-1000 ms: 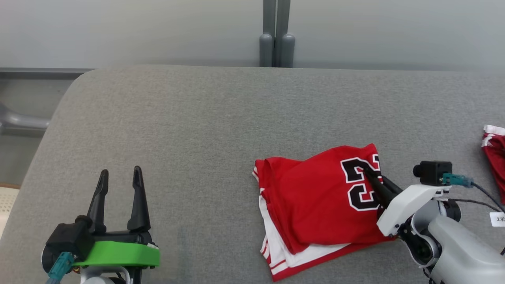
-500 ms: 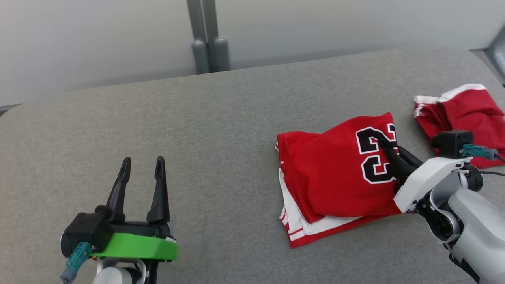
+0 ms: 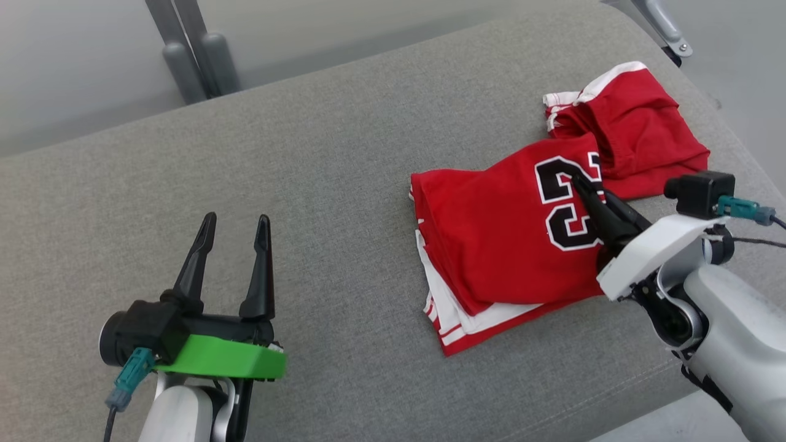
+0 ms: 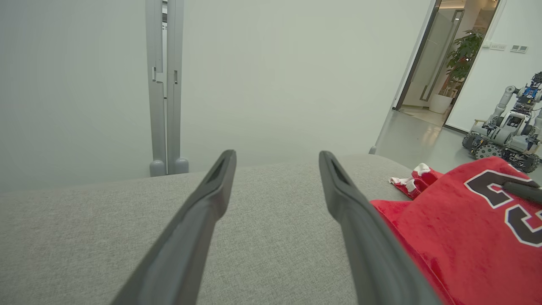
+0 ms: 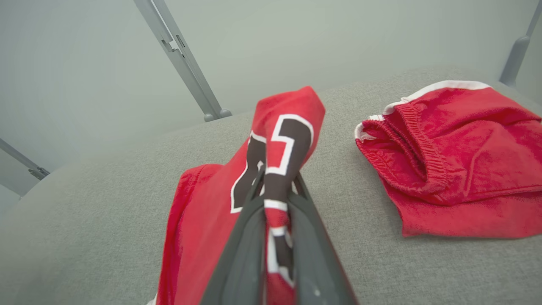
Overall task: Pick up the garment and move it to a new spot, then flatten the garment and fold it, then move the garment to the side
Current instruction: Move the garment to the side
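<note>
The garment (image 3: 497,239) is a folded red jersey with white trim and a black number, lying on the grey cushioned surface (image 3: 307,184) right of centre. My right gripper (image 3: 580,182) is shut on its numbered right edge and pinches a raised fold of cloth; in the right wrist view this fold (image 5: 288,127) stands up between the closed fingers of the right gripper (image 5: 277,178). My left gripper (image 3: 236,218) hovers open and empty over the near left of the surface, well away from the garment (image 4: 457,237), which lies to the right of the left gripper (image 4: 275,154).
A second red garment with a white waistband (image 3: 638,129) lies crumpled just beyond the jersey, near the surface's far right corner. The surface ends close by at the right. Grey posts (image 3: 190,55) stand behind it. Another wheeled robot (image 4: 504,127) is parked far off.
The head camera has swung to the right, bringing the second red garment fully into view. The right gripper stays shut on the jersey, whose gripped edge now sits closer to that second garment.
</note>
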### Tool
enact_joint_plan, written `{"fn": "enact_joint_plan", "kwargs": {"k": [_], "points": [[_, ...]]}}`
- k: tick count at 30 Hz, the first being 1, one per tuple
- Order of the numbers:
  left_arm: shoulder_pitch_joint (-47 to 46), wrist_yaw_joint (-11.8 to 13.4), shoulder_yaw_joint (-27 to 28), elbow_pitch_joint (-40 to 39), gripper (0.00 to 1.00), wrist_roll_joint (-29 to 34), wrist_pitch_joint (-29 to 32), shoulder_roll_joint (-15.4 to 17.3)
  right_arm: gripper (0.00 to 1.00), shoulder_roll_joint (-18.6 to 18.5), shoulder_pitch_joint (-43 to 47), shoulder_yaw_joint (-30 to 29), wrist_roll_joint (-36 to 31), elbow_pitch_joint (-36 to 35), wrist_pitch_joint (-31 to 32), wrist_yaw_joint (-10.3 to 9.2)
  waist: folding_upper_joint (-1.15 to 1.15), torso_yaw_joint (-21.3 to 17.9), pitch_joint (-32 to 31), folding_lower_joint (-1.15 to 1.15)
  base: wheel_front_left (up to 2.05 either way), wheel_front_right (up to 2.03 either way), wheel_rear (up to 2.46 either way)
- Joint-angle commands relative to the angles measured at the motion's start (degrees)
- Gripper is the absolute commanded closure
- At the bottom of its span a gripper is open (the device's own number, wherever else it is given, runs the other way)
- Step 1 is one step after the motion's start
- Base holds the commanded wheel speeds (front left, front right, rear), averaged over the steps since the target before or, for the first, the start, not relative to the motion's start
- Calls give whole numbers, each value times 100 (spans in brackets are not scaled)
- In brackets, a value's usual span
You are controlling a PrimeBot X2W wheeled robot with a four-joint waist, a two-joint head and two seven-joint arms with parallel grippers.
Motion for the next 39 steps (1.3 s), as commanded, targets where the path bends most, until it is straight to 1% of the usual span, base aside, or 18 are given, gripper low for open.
{"fn": "enact_joint_plan", "kwargs": {"k": [1, 3, 7, 11, 16, 21, 24, 26, 30, 31, 32, 33, 37, 39], "points": [[-150, -12, -16, 5, 0, 28, -14, 63, 100, -39, -203, 36, 14, 25, -43, 3, 0, -103, 306, 0, 0, 0, 0], [-232, -24, -49, 7, 0, 54, -14, 102, 100, -59, -427, 99, 65, 85, -78, 3, 0, -66, 463, 0, 0, 0, 0], [-417, -37, -110, 2, 0, 91, -14, 189, 100, -256, -965, 153, 229, 196, -120, 3, 0, 40, 853, 0, 0, 0, 0], [-646, -50, -228, 25, 0, 114, -14, 293, 100, -585, -1460, 122, 370, 405, -162, 3, 0, 197, 1304, 0, 0, 0, 0], [-917, -45, -369, 33, 0, 121, -3, 389, 100, -1137, -1914, 210, 502, 747, -34, 2, 0, 386, 1807, 0, 0, 0, 0], [-1085, -47, -400, -6, 0, 122, 0, 487, 100, -1645, -2170, 283, 566, 1095, -15, 2, 0, 508, 2124, 0, 0, 0, 0], [-1131, -40, -407, -46, 0, 126, 7, 515, 100, -1910, -2289, 229, 676, 1391, -65, 2, 0, 584, 2265, 0, 0, 0, 0], [-1160, -20, -398, -84, 0, 135, 16, 546, 100, -2017, -2346, 220, 697, 1594, -108, 2, 0, 632, 2357, 0, 0, 0, 0], [-1205, -14, -401, -157, 0, 129, 30, 593, 100, -1984, -2551, 234, 518, 2213, -229, 2, 0, 708, 2505, 0, 0, 0, 0], [-1215, -12, -406, -167, 0, 127, 31, 596, 80, -1965, -2620, 296, 362, 2372, -271, 2, 0, 722, 2524, 0, 0, 0, 0], [-1231, -11, -415, -165, 0, 126, 31, 600, 56, -1917, -2703, 360, 164, 2599, -327, 2, 0, 740, 2539, 0, 0, 0, 0], [-1243, -8, -422, -159, 0, 124, 30, 598, 0, -1842, -2768, 345, 97, 2807, -364, 2, 0, 754, 2543, 0, 0, 0, 0], [-1258, 15, -439, -103, 0, 86, 18, 537, 0, -1598, -3051, 161, -407, 3714, -484, 2, 0, 844, 2438, 0, 0, 0, 0], [-1229, 40, -411, -87, 0, 63, 3, 508, 0, -1554, -3234, -94, -757, 3796, -494, 2, 0, 874, 2312, 0, 0, 0, 0]]}}
